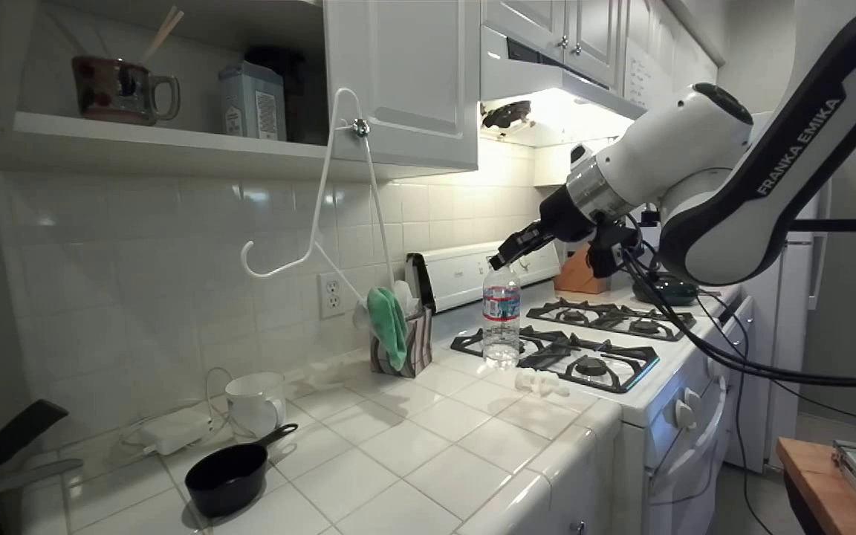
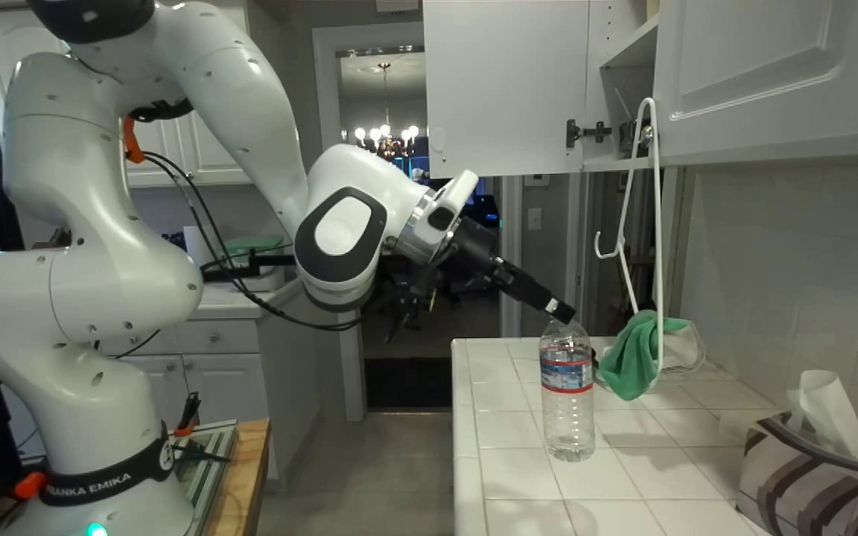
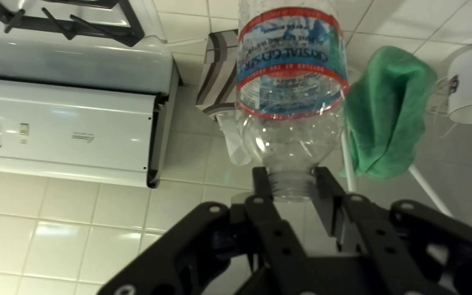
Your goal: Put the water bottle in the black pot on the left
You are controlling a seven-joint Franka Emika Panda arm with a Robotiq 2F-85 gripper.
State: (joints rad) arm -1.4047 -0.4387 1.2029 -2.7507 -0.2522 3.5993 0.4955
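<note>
The water bottle, clear with a red and blue label, hangs upright from my gripper in both exterior views (image 1: 501,303) (image 2: 567,380). My gripper (image 3: 291,180) is shut on its neck, one finger on each side, and reaches it at a downward slant (image 1: 496,261) (image 2: 561,311). In the wrist view the bottle (image 3: 291,45) looks upside down. Whether its base touches the counter, I cannot tell. The black pot (image 1: 221,494) rests on the tiled counter at the lower left of an exterior view, its handle pointing back and right. Other views do not show the pot.
A white hanger (image 1: 322,186) dangles from the cabinet knob, beside a green cloth (image 1: 388,327) and a striped tissue box (image 2: 801,476). Behind the pot stand a white mug (image 1: 253,405) and a white adapter (image 1: 177,431). Stove grates (image 1: 591,364) lie near the bottle.
</note>
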